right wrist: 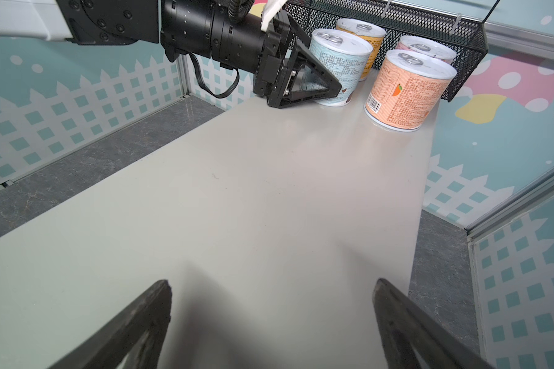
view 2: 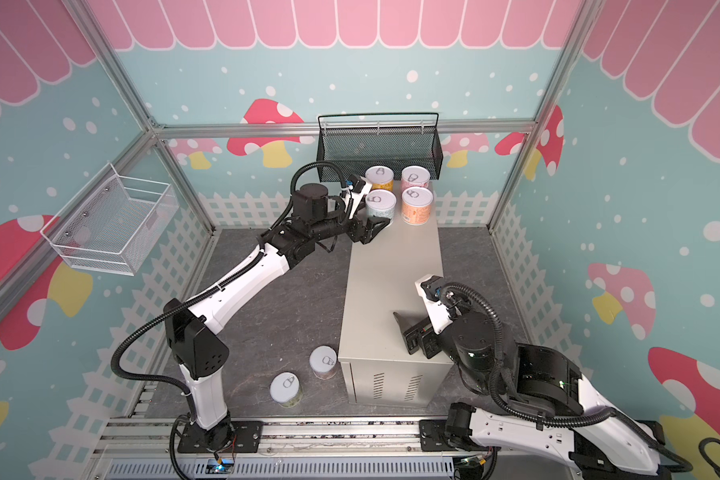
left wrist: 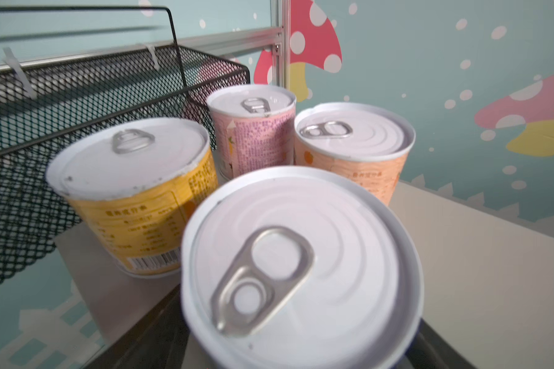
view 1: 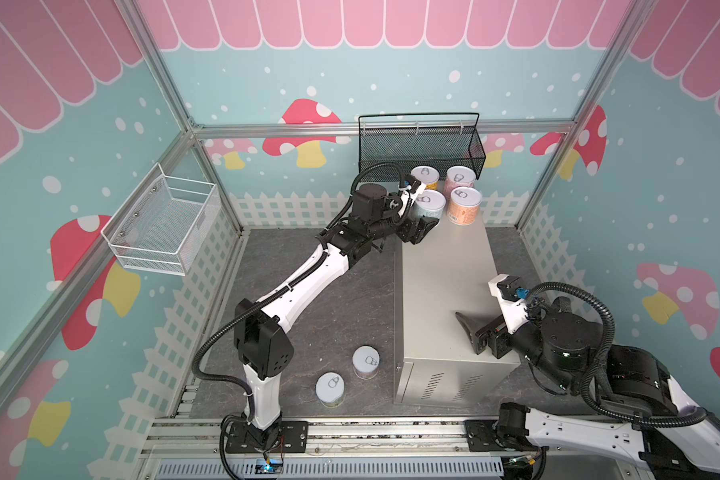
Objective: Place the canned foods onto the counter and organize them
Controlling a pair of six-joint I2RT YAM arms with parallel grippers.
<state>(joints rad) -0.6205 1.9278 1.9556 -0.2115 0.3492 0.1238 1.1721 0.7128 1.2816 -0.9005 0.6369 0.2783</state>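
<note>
Four cans stand in a square at the counter's [view 1: 441, 286] far end: yellow [view 1: 425, 176], pink [view 1: 459, 178], light blue [view 1: 431, 201] and orange [view 1: 465, 204]. My left gripper [left wrist: 301, 338] straddles the light blue can [left wrist: 298, 265], which rests on the counter top. Its jaws are open, and a thin strip of counter shows beside one finger [right wrist: 314, 84]. Two more cans stand on the dark floor left of the counter, a pink-white one [view 1: 366, 362] and a greenish one [view 1: 330, 390]. My right gripper [right wrist: 272, 284] hovers open and empty over the counter's near end.
A black mesh basket [view 1: 420, 145] hangs on the back wall right behind the yellow and pink cans. A white wire basket [view 1: 163, 224] hangs on the left wall. The left arm's base [view 1: 262, 415] stands near the floor cans.
</note>
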